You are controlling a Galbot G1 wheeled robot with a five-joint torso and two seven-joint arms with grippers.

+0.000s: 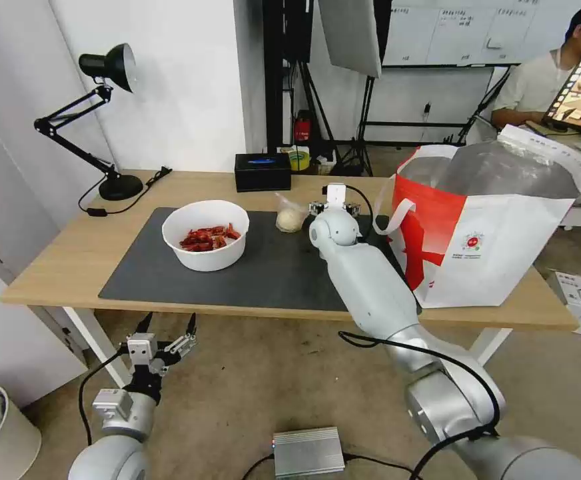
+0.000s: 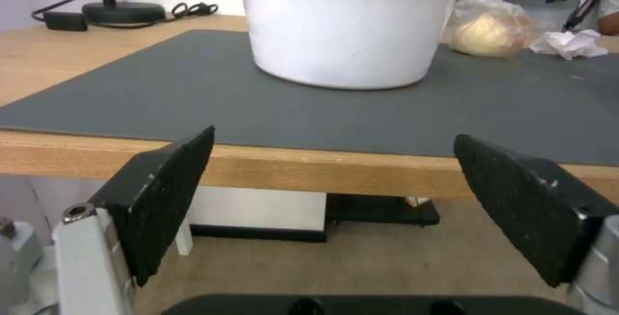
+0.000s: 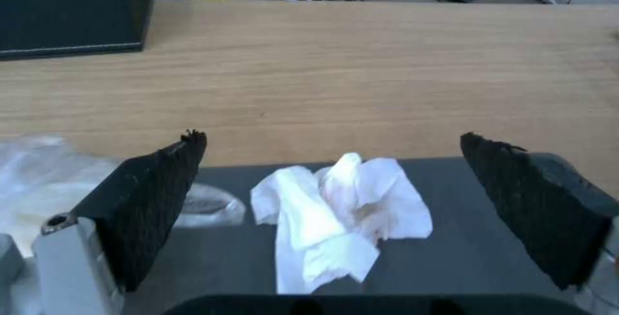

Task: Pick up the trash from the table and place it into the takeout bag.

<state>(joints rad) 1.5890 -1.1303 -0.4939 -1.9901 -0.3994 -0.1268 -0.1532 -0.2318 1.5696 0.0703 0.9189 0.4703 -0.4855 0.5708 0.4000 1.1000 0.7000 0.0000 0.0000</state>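
A white bowl (image 1: 205,235) of red shell scraps sits on the dark mat (image 1: 157,280) of the table (image 1: 57,267); the same bowl (image 2: 348,24) faces my left wrist camera. A small clear bag (image 1: 290,217) with a whitish lump lies to the right of it. My right gripper (image 1: 334,205) is open over the mat's far edge, its fingers (image 3: 154,194) on either side of a crumpled white tissue (image 3: 335,218) lying on the mat. The takeout bag (image 1: 490,240) stands open at the table's right end. Below the table's front edge, my left gripper (image 1: 167,330) hangs open and empty.
A black desk lamp (image 1: 97,120) stands at the table's back left and a black box (image 1: 262,171) at the back middle. A grey metal unit (image 1: 307,451) lies on the floor. A person sits at a screen behind the bag.
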